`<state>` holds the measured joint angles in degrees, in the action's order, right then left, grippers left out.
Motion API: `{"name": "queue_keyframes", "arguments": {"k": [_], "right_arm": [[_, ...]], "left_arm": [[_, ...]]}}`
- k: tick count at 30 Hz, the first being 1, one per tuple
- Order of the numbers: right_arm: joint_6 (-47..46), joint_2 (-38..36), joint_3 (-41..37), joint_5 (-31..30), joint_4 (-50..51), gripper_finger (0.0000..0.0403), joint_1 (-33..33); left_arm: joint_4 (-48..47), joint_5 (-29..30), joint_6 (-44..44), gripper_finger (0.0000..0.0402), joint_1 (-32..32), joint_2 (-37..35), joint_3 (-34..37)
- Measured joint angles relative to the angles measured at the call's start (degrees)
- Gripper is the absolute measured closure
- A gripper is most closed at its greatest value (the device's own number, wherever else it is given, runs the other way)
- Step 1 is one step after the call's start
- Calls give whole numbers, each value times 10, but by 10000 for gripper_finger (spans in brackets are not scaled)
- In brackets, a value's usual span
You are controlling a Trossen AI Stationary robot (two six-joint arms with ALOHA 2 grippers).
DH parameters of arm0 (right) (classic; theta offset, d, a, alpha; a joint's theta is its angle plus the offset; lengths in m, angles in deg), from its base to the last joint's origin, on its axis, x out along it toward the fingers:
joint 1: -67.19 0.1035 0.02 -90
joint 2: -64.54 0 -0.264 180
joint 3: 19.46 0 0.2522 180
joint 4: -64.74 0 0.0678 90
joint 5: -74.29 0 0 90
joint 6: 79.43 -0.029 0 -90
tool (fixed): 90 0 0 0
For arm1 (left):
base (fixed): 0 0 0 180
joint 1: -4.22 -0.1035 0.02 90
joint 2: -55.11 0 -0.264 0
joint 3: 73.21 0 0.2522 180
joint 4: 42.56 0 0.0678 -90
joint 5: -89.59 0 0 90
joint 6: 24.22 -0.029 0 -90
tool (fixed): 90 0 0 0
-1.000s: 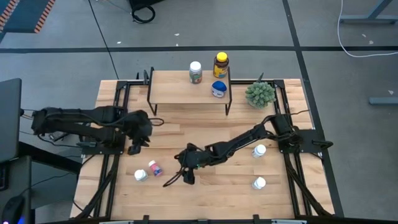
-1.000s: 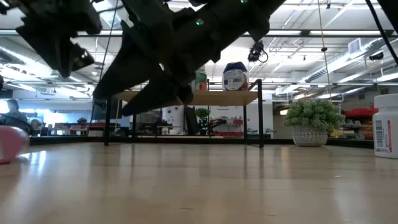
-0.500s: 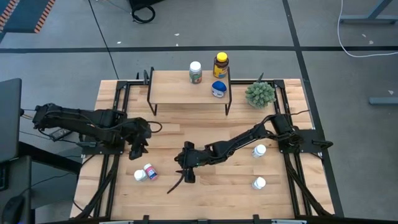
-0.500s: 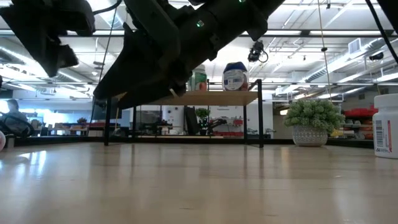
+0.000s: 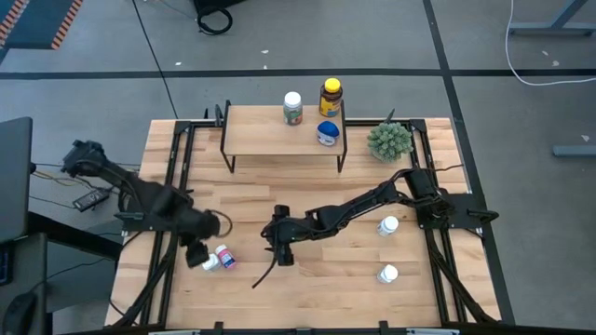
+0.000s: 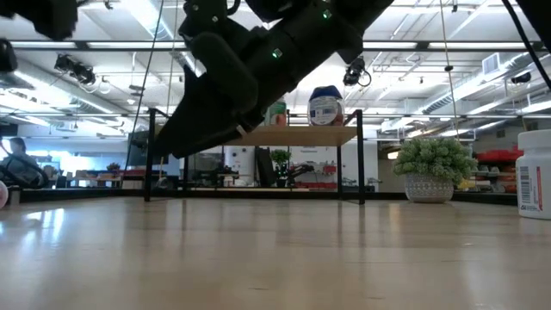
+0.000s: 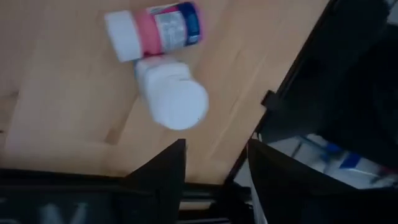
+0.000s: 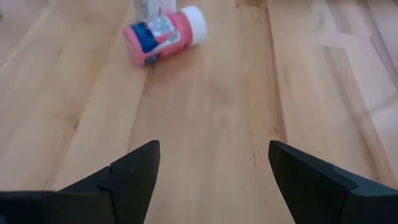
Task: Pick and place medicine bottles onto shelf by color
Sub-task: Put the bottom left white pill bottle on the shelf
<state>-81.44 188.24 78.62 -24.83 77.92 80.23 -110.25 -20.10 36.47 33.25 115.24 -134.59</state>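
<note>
Tabletop (image 5: 354, 270): pink-labelled bottle (image 8: 163, 35) beyond open right fingers (image 8: 318, 176).

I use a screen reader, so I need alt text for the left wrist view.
A pink-labelled white-capped bottle lies on its side on the light wooden tabletop, touching an upright white-capped bottle. The left gripper hangs open above them, near the table's edge.

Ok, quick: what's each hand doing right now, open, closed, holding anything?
Left hand: open, empty, above the white bottle and pink bottle.
Right hand: open, empty, mid-table.
</note>
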Motion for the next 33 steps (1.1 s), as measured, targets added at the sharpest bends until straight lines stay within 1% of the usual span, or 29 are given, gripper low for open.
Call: {"name": "queue_keyframes", "arguments": {"k": [2, 5, 7, 8, 10, 14, 19, 22, 25, 28, 32, 33], "right_arm": [[10, 0, 0, 1, 3, 95, 1], [25, 0, 0, 2, 4, 95, 1], [32, 0, 0, 2, 6, 95, -1], [33, 0, 0, 2, 6, 95, -2], [32, 0, 0, 2, 8, 95, -3], [31, 0, 0, 2, 17, 95, -2], [14, 0, 0, 2, 30, 95, -2], [2, 0, 0, 2, 42, 95, -1], [-10, 0, 0, 2, 47, 95, -1], [-21, 0, 0, 2, 54, 95, 1], [-25, 0, 0, 2, 62, 95, 7], [-25, 0, 0, 2, 63, 95, 7]], "left_arm": [[-12, 30, 13, 231, 30, 35, -33], [-65, 90, 14, 234, 59, 91, -89], [-98, 127, 17, 230, 75, 124, -112], [-100, 135, 17, 226, 81, 138, -118], [-101, 136, 23, 213, 89, 165, -121], [-169, 122, 34, 171, 92, 215, -119], [-106, 131, 21, 115, 91, 219, -120], [-107, 135, 24, 93, 91, 221, -120], [-103, 139, 19, 82, 91, 226, -119], [-76, 139, 20, 80, 91, 227, -89], [-18, 84, 35, 91, 87, 228, -26], [-10, 78, 36, 94, 87, 228, -17]]}}
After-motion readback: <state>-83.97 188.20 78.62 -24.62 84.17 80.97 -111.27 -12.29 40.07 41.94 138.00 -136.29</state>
